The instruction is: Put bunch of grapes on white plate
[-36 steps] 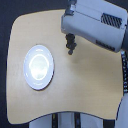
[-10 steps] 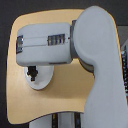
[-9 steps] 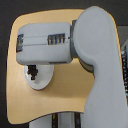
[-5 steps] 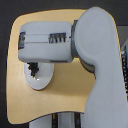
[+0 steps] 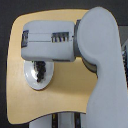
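The white plate (image 5: 31,82) lies on the tan table at the exterior view's left, and my forearm covers its upper part. A dark bumpy mass hangs below the forearm over the plate's middle. It is the bunch of grapes (image 5: 41,74). My fingers are hidden under the forearm, so the jaws' state does not show. The grapes are within the plate's rim, but I cannot tell if they rest on the plate or hang just above it.
The round-cornered tan table (image 5: 65,95) has its front edge at the bottom of the view. My large grey upper arm (image 5: 100,60) fills the exterior view's right side and hides the table there. Dark floor surrounds the table.
The arm has swung from the table's upper middle, carrying the dark bunch, to above the plate. Over the last second it has only shifted slightly.
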Motion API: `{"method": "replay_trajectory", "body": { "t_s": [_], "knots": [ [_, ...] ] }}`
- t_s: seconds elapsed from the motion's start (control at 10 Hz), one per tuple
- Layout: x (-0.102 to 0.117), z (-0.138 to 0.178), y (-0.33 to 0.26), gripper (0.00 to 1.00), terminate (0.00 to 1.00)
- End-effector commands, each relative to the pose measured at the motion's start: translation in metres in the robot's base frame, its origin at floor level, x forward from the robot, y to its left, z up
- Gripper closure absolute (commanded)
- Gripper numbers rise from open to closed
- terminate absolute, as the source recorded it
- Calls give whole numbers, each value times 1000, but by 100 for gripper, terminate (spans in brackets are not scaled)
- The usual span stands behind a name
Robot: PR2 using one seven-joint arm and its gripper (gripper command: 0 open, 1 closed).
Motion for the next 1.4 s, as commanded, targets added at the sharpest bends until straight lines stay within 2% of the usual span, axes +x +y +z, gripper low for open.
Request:
{"method": "replay_trajectory", "body": {
  "t_s": [0.0, 0.3, 0.6, 0.9, 1.3],
  "knots": [
    [3, 3, -12, 0, 0],
    [6, 18, -12, 0, 0],
    [8, 89, -13, 0, 0],
    [14, 139, -28, 0, 0],
    [21, 164, -56, 0, 0]
  ]
}}
